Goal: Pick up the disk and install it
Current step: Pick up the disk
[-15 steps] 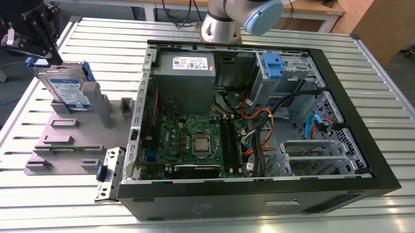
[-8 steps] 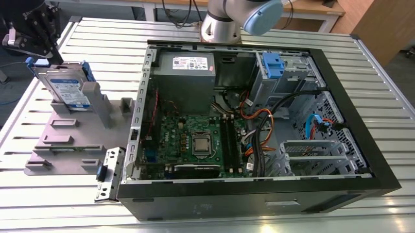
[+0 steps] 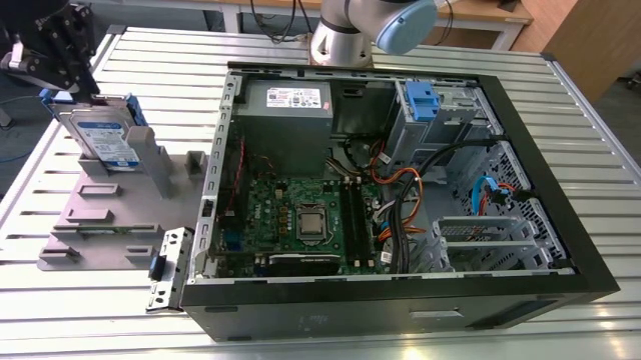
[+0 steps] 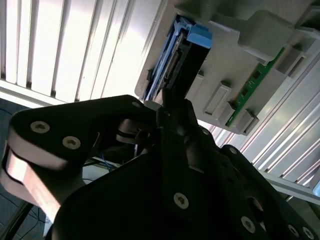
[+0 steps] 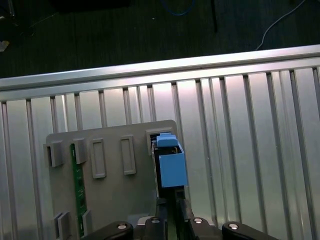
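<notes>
The disk (image 3: 100, 139) stands on edge in a slot of the grey holder (image 3: 100, 225), at the exterior view's left of the computer case. Its silver face carries a blue-and-white label. Its blue handle end (image 5: 171, 162) points up at the wrist camera and also appears in the second wrist view (image 4: 199, 36). My gripper (image 3: 88, 94) sits right on top of the disk. Its two dark fingers (image 5: 162, 220) stand close together, shut with nothing between them, just above the disk's thin edge. The disk sits in its slot.
The open computer case (image 3: 401, 307) lies on the slatted metal table, with a grey power-supply box (image 3: 285, 105) and a drive cage with a blue latch (image 3: 421, 101) at its far end. A small metal bracket (image 3: 168, 266) lies by the holder. A green board (image 5: 77, 185) stands in another slot.
</notes>
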You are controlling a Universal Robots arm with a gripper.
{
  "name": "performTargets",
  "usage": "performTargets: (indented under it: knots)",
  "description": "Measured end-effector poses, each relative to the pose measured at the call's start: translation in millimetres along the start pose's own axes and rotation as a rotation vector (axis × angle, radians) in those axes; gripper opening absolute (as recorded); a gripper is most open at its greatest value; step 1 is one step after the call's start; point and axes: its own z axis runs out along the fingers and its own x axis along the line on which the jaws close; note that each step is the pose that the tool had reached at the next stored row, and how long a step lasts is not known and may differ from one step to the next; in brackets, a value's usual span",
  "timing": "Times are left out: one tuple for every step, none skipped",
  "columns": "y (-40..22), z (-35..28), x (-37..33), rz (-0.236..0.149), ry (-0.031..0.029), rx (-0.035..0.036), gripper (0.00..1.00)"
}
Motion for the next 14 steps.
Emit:
performTargets:
  knots:
    - [0.0,0.0,0.0,0.000,0.0000,0.0001,0.29]
    - [0.0,0.0,-0.1,0.000,0.0000,0.0001,0.29]
    - [0.0,0.0,-0.1,0.000,0.0000,0.0001,0.35]
    - [0.0,0.0,-0.1,0.000,0.0000,0.0000,0.35]
    - [0.0,0.0,-0.2,0.000,0.0000,0.0000,0.41]
    - [0.0,0.1,-0.2,0.000,0.0000,0.0001,0.47]
    - [0.1,0.0,-0.2,0.000,0.0000,0.0001,0.47]
    - [0.1,0.1,-0.3,0.000,-0.0001,0.0001,0.47]
    - [0.1,0.0,-0.3,0.000,0.0000,0.0000,0.53]
    - [0.1,0.0,-0.3,0.000,0.0000,0.0000,0.53]
    - [0.0,0.2,-0.3,0.000,0.0000,0.0000,0.53]
    - [0.0,1.1,-0.3,0.000,-0.0001,0.0004,0.53]
    - [0.1,2.7,-0.3,0.000,-0.0001,0.0010,0.53]
    - [0.1,4.4,-0.2,0.000,-0.0002,0.0016,0.53]
